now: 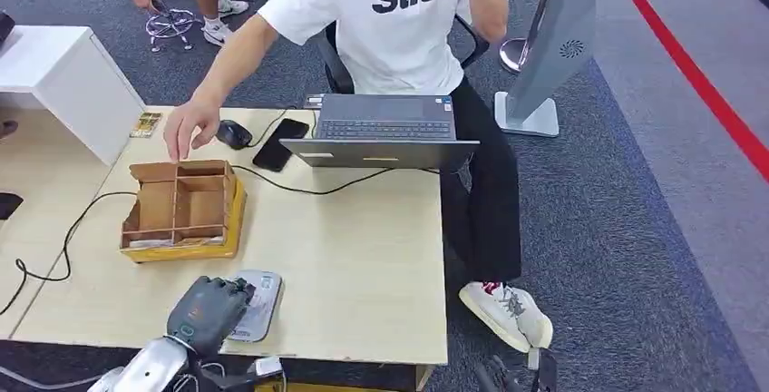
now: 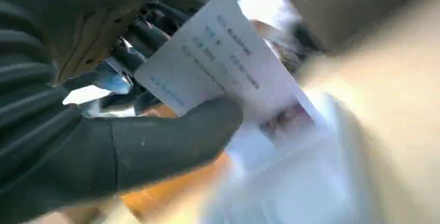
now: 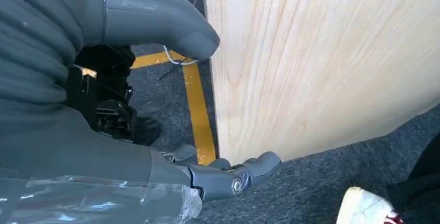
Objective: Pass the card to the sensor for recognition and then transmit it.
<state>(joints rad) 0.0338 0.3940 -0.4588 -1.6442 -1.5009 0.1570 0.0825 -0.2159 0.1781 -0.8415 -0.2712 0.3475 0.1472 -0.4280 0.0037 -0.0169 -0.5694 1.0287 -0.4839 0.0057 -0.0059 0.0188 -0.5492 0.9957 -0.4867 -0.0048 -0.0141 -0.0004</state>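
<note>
My left hand (image 1: 210, 312) hovers at the near edge of the wooden table (image 1: 363, 256), right over a flat grey sensor (image 1: 264, 294). In the left wrist view that hand (image 2: 104, 136) pinches a white card (image 2: 228, 63) printed with lines of text, thumb on its face and dark fingers behind it. The card tilts down toward the pale, blurred sensor (image 2: 290, 182). My right hand (image 3: 104, 146) hangs beside the table's near right corner with thumb and fingers apart, holding nothing.
A person in a white T-shirt (image 1: 399, 20) sits behind the table, one hand (image 1: 186, 129) above a cardboard divider box (image 1: 181, 210). A laptop (image 1: 385, 133), phone (image 1: 281, 144), mouse (image 1: 234, 133) and cable lie at the far side. The person's shoe (image 1: 505, 313) is on the floor to the right.
</note>
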